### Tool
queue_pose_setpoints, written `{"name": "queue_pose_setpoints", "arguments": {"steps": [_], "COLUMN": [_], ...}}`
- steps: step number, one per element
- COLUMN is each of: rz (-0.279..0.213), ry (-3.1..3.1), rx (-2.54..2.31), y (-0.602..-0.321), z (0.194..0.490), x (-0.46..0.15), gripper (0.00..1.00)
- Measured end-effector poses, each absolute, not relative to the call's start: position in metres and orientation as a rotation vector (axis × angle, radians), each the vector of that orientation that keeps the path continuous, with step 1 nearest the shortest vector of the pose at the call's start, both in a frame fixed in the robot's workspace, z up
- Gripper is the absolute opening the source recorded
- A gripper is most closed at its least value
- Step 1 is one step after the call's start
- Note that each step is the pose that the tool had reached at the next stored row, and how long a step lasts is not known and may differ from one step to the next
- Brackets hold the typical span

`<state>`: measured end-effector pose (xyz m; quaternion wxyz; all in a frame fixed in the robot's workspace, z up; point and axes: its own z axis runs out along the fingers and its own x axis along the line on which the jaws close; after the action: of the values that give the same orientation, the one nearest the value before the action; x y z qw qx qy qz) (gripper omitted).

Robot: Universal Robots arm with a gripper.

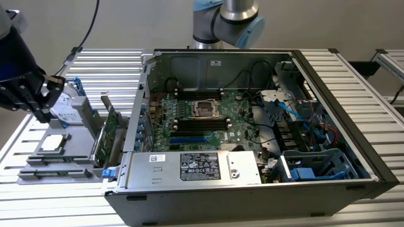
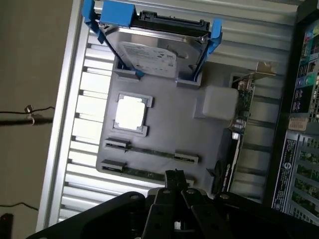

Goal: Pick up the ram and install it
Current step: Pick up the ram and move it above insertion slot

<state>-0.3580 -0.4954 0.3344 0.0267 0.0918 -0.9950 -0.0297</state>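
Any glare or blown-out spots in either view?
Wrist view: the square chip on the grey tray is washed out white, and the table slats beside it glare. Exterior view: light is even, with the computer case darker inside than the table.

Count: two ram sticks (image 2: pixel 151 152), one processor (image 2: pixel 130 112), one hard drive (image 2: pixel 149 55), one expansion card (image 1: pixel 110 135), one gray holder (image 2: pixel 174 129), one computer case (image 1: pixel 252 208).
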Motion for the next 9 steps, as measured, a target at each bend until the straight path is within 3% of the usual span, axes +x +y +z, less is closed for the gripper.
{"name": "queue_pose_setpoints", "arguments": {"steps": [9], "rz": [-0.085], "ry": [-3.036], "rx": [0.533], "y": [-0.4954], "z": [0.327], "x": [-0.358], "gripper": [0.11]}}
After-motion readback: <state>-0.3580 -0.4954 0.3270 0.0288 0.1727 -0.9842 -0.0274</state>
